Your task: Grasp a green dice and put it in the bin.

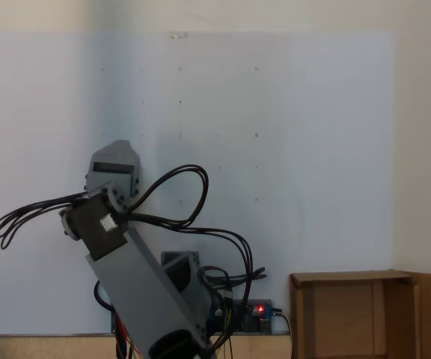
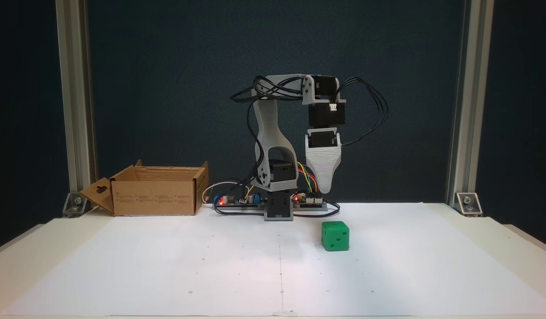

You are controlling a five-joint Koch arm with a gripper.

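The green dice (image 2: 335, 236) is a small bright green cube with dark pips. It rests on the white sheet, right of the arm's base. My grey gripper (image 2: 325, 189) hangs pointing straight down, above the dice and a little behind it, without touching it. From this side its jaws line up as one tapered tip, so I cannot tell whether they are apart. From above, the gripper (image 1: 114, 166) sits at the left, and the dice is hidden. The bin (image 2: 154, 191) is a brown cardboard box with raised flaps, standing left of the base. The bin (image 1: 371, 317) also sits at the lower right of a fixed view.
Controller boards with red lights (image 2: 237, 200) and loose black cables (image 2: 370, 110) lie around the arm's base (image 2: 278, 208). Aluminium posts (image 2: 460, 102) stand at both back corners. The white sheet (image 2: 211, 270) spreads wide in front of the arm.
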